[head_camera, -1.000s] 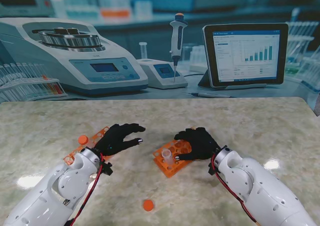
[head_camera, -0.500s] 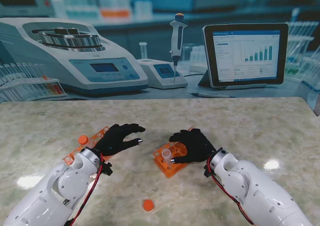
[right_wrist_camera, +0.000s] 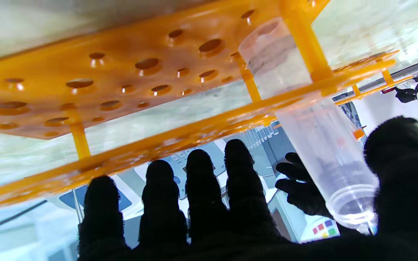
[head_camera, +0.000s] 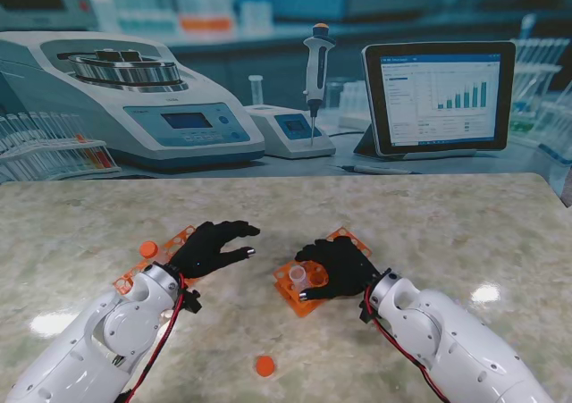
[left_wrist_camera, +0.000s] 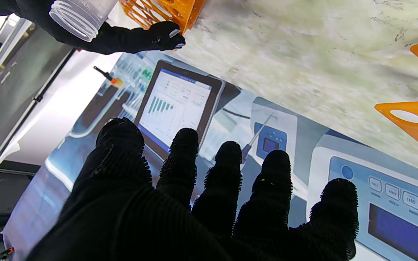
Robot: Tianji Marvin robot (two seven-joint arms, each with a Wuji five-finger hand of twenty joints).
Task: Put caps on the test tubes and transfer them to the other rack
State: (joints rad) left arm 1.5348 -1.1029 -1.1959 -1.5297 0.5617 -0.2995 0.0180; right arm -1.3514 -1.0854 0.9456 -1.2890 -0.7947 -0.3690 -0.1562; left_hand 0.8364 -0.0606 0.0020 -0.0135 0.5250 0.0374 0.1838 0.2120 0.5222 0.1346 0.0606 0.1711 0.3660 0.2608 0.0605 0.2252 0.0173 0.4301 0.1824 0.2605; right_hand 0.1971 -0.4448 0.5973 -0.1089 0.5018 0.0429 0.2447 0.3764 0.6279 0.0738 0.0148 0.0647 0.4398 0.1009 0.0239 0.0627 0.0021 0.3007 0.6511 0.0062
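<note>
Right robot hand [head_camera: 338, 264], fingers spread and gripping nothing, sits just beside the upright, uncapped clear plastic test tube [head_camera: 298, 277] in the orange rack [head_camera: 304, 300]; left robot hand [head_camera: 210, 247] open, farther off.

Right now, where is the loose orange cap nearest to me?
In the stand view the loose orange cap lies on the table between the two forearms, nearer to me than the orange rack under the right hand.

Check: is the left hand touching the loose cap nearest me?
Apart. The stand view shows bare table between the left hand and the loose cap.
</note>
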